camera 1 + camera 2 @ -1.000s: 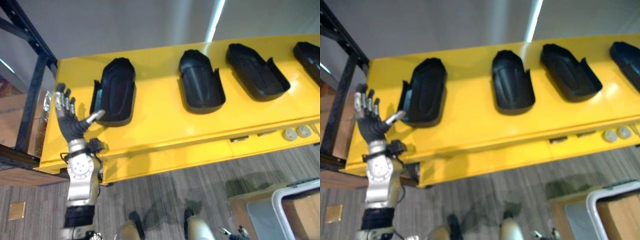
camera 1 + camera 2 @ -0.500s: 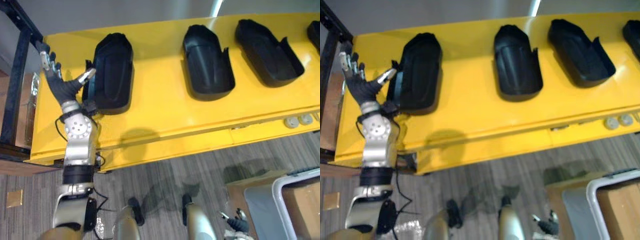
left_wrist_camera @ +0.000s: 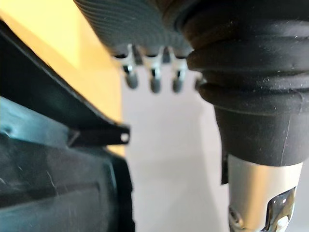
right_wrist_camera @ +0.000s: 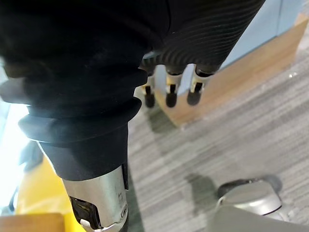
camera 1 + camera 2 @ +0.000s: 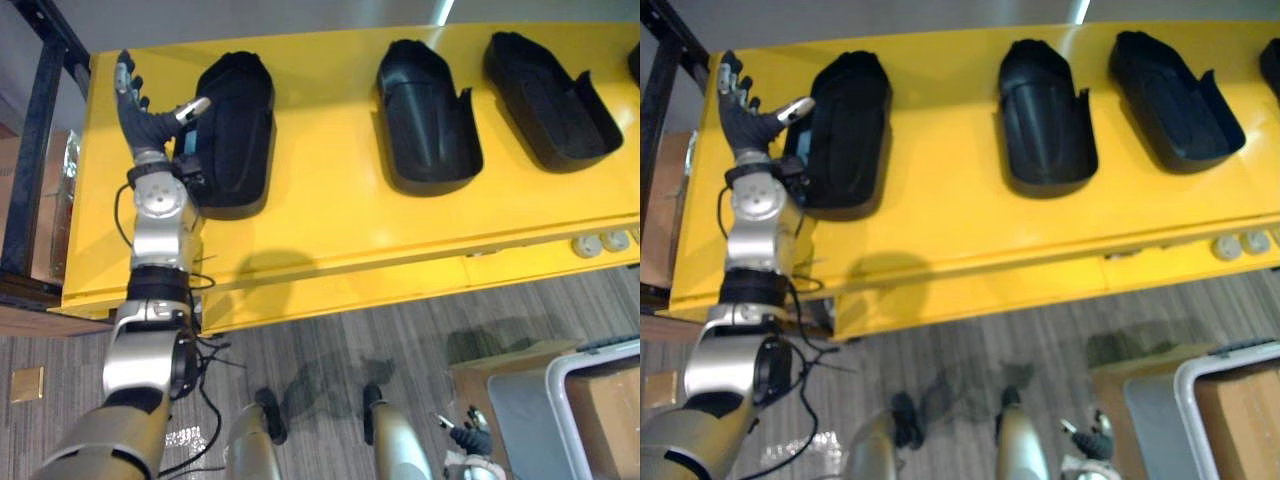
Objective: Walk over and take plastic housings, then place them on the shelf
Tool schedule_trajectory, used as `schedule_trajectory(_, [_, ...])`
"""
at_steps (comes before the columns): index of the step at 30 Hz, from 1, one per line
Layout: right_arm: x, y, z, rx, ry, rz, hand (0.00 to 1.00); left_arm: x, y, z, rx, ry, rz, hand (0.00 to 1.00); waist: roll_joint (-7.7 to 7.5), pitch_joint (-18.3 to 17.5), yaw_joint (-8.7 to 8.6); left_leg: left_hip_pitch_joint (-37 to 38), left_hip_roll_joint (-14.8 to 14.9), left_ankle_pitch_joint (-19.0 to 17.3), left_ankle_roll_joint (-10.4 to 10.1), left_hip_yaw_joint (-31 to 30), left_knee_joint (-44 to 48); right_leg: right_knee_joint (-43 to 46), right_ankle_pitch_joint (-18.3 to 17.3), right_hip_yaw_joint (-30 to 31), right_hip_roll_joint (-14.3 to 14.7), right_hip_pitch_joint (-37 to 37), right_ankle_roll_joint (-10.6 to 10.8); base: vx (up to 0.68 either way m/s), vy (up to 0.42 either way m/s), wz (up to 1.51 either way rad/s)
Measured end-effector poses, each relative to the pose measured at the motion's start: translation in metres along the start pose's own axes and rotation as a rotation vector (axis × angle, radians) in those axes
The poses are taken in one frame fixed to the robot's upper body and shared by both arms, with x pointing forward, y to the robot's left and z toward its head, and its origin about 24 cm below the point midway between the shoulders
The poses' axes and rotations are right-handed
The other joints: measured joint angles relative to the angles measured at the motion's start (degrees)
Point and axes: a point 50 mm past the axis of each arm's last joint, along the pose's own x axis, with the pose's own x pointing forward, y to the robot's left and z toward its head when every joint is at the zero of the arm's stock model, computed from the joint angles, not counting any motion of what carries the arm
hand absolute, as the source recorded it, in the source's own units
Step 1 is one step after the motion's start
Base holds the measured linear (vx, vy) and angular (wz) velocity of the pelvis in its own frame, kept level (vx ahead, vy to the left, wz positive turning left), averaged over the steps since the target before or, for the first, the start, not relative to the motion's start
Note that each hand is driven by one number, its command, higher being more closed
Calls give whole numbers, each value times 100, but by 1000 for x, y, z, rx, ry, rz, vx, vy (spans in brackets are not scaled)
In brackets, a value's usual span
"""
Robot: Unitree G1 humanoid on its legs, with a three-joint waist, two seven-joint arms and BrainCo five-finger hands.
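A black shelf frame stands far left, beside the yellow table. The left robot hand is spread, fingers straight and thumb over the edge of the leftmost housing, not gripping it. The glossy tabletop looks slick, so a shallow pinch may shove the housing away. A second housing and a third housing lie further right. The right robot hand hangs relaxed over grey carpet.

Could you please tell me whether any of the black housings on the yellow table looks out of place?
Nothing looks damaged or spilled. Only the alignment varies: the leftmost housing, beside the open left hand, lies square to the yellow table, the middle housing tilts slightly, and the third housing sits clearly askew.
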Motion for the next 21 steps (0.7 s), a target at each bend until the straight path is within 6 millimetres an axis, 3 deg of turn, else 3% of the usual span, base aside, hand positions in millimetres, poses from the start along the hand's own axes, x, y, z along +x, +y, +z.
schedule_trajectory(9, [-1,4,-3,10,13,39,0,18,9,18,86,-22,-161,0,3,1,18,0,0,-2,-3,8,-6,-6,-3,-15,0,-4,0,0,0,0])
schedule_trajectory(15, [-2,2,-12,33,70,30,0,14,-5,12,-34,31,-302,0,24,-3,85,0,-4,-2,-2,15,-8,-11,-3,-27,-3,-4,1,0,0,0])
schedule_trajectory(21, [-2,0,-14,40,78,31,0,8,-19,8,-45,54,-406,0,104,-8,138,3,-27,0,-1,23,-19,-16,-3,-29,-20,-4,1,0,0,0])
